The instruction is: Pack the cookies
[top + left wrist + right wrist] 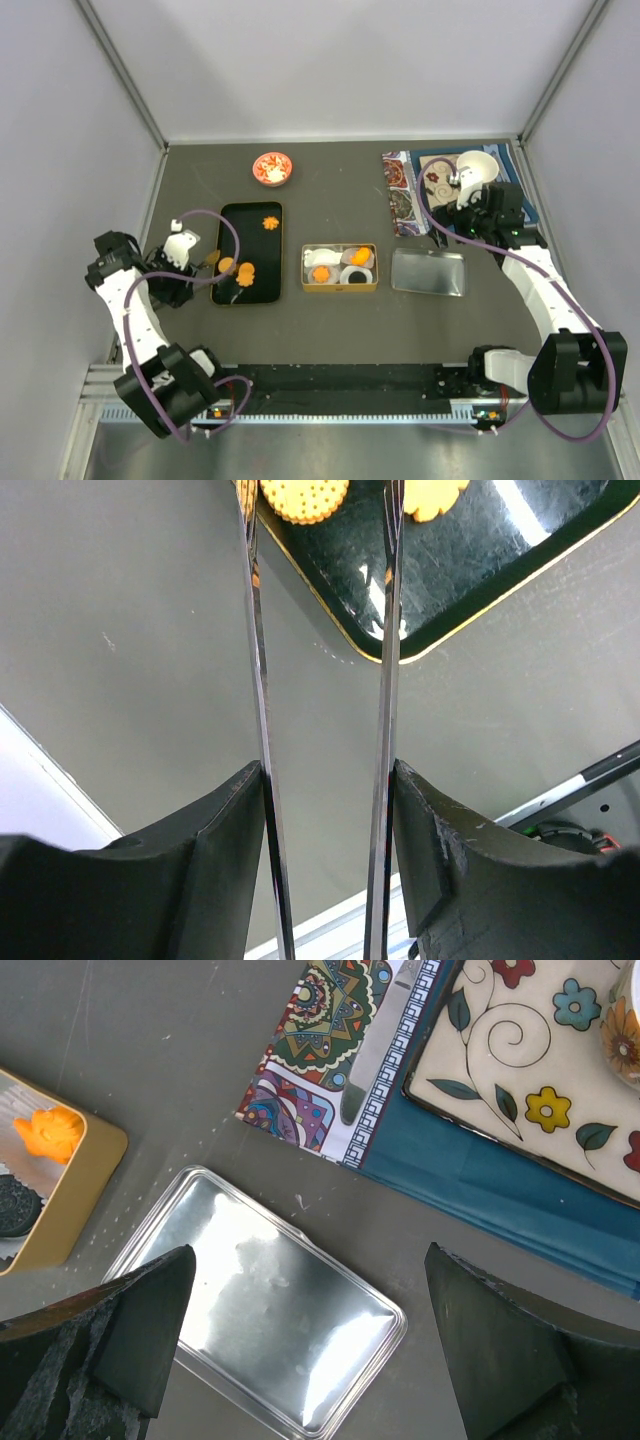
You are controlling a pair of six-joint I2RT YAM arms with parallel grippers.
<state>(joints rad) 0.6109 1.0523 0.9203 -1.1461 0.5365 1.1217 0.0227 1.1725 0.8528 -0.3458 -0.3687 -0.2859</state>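
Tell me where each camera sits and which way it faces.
Top external: above and behind the bases, looking down on the table; left arm and right arm both show.
Left wrist: on the left arm, looking along its two thin fingers to the black tray corner and two cookies.
Right wrist: on the right arm, looking down between its wide-apart fingers at the silver lid, gold tin at left.
Shared: top and right wrist show lid and tin; top and left wrist, tray and cookies.
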